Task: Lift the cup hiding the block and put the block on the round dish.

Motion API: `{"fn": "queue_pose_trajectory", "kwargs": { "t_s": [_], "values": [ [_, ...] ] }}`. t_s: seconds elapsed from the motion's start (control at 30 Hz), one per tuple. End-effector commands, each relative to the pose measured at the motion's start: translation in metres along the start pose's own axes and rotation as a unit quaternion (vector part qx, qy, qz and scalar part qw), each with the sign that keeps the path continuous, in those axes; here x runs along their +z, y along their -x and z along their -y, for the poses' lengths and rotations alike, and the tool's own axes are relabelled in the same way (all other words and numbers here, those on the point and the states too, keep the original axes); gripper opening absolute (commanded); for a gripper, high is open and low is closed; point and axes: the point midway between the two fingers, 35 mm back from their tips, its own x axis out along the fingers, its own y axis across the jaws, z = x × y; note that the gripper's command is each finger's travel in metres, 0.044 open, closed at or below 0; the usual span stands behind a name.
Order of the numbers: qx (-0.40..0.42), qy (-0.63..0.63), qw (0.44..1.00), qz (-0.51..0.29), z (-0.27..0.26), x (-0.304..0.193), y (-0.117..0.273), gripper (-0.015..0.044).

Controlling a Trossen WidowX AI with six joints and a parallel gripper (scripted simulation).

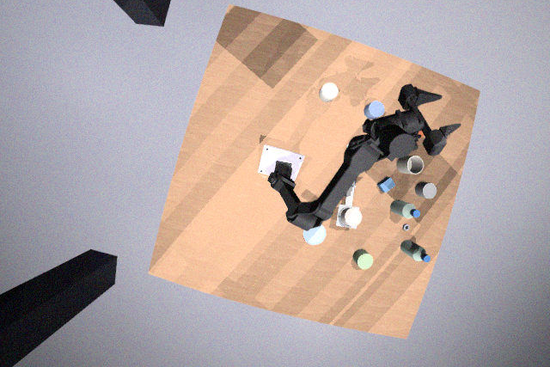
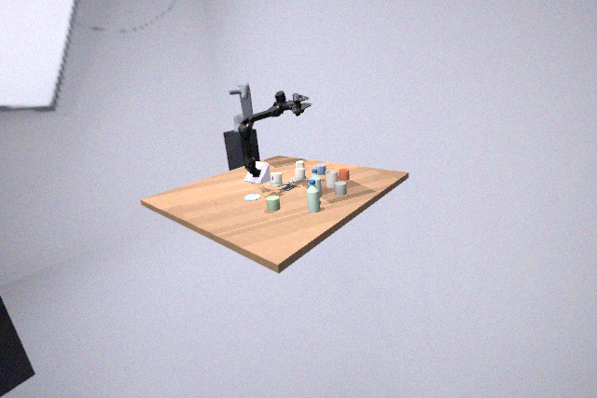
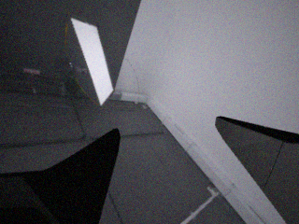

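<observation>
A white cup [image 1: 351,217] [image 2: 276,177] stands upright on the near end of the balance [image 1: 350,196]. Another white cup [image 2: 299,173] stands at the balance's far end in the exterior view; the arm hides it in the top view. No hidden block can be seen. The pale blue round dish [image 1: 314,235] [image 2: 252,198] lies beside the balance, bare where visible, partly under the arm's elbow in the top view. My gripper [image 1: 449,111] [image 2: 310,101] [image 3: 166,127] is open and empty, high above the table's far right part, away from both cups and the dish.
A blue block [image 1: 387,185], a pale open cup [image 1: 414,164], a grey cup [image 1: 428,190], two bottles [image 1: 403,209] [image 1: 413,250] and a nut [image 1: 406,227] stand or lie right of the balance. A green cup [image 1: 364,259], a blue cup [image 1: 375,109] and a lone white cup [image 1: 329,92] stand around.
</observation>
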Motion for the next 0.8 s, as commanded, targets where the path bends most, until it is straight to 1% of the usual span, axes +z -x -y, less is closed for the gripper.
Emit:
{"fn": "queue_pose_trajectory", "kwargs": {
  "t_s": [0.0,0.4,0.77],
  "values": [
    [-0.023,0.058,0.998,0.023,0.006,0.014,0.008,0.044],
    [-0.097,0.226,0.966,0.079,0.021,0.055,0.038,0.044],
    [-0.169,0.376,0.904,0.115,0.029,0.098,0.072,0.044]
  ]
}}
